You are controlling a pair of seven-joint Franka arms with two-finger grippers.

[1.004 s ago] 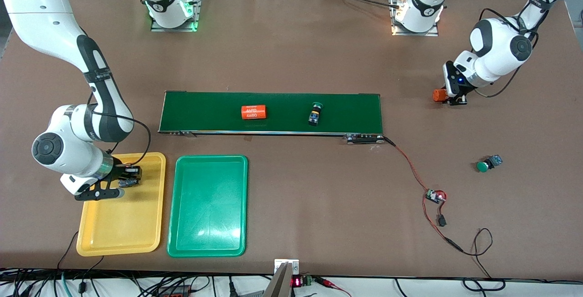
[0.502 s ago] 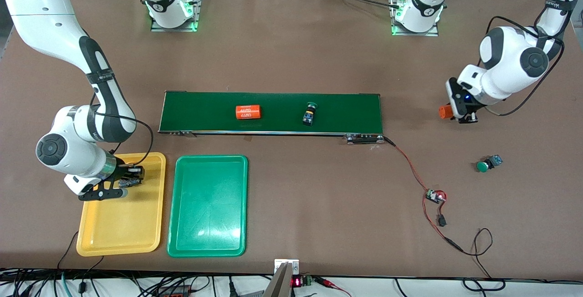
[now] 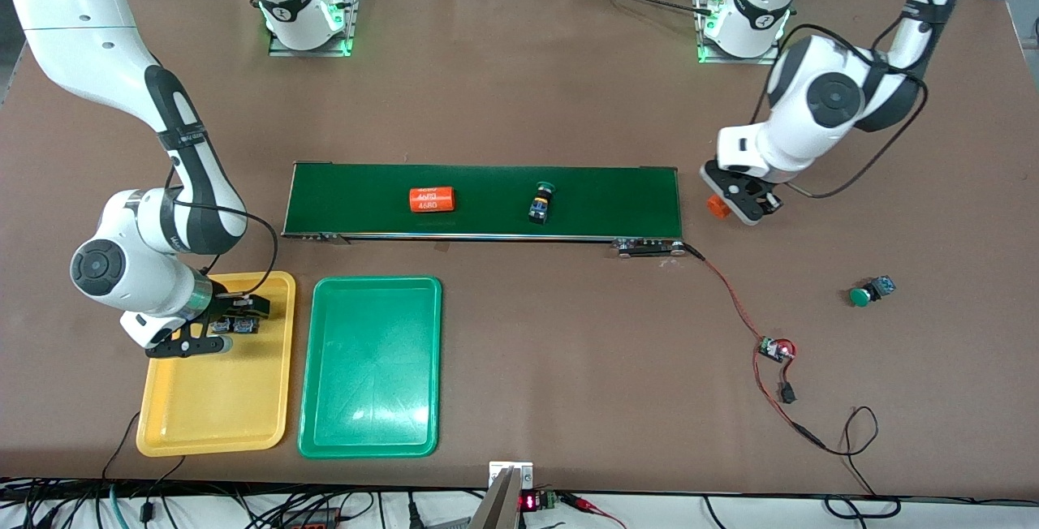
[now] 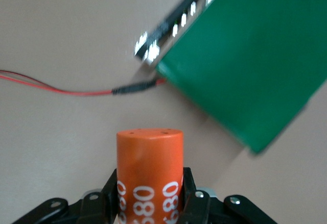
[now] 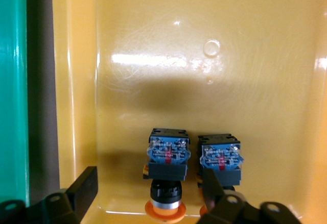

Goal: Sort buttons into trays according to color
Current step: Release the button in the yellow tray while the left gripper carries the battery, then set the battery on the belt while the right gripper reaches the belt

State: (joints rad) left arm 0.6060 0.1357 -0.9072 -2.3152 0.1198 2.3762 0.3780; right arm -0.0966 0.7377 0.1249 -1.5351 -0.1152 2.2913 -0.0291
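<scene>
Two yellow-capped buttons (image 3: 231, 324) (image 5: 167, 157) lie side by side in the yellow tray (image 3: 211, 399) (image 5: 179, 71). My right gripper (image 3: 221, 329) (image 5: 149, 192) hangs open just over them, its fingers astride one button without gripping it. The green tray (image 3: 369, 367) lies beside the yellow one with nothing in it. One green-capped button (image 3: 540, 203) lies on the belt. Another green-capped button (image 3: 867, 292) rests on the table toward the left arm's end. My left gripper (image 3: 735, 206) (image 4: 149, 198) is shut on an orange cylinder (image 3: 716, 206) (image 4: 149, 157) over the table, off the belt's end.
A long dark green conveyor belt (image 3: 617, 196) (image 4: 255, 50) crosses the middle and carries a second orange cylinder (image 3: 431, 199). A red wire (image 3: 730, 302) (image 4: 61, 89) runs from the belt's end to a small circuit board (image 3: 775, 349), nearer the front camera.
My right gripper has opened and let the button go in the yellow tray. The left arm has carried its cylinder toward the belt's end. Cylinder and button on the belt drifted toward the right arm's end.
</scene>
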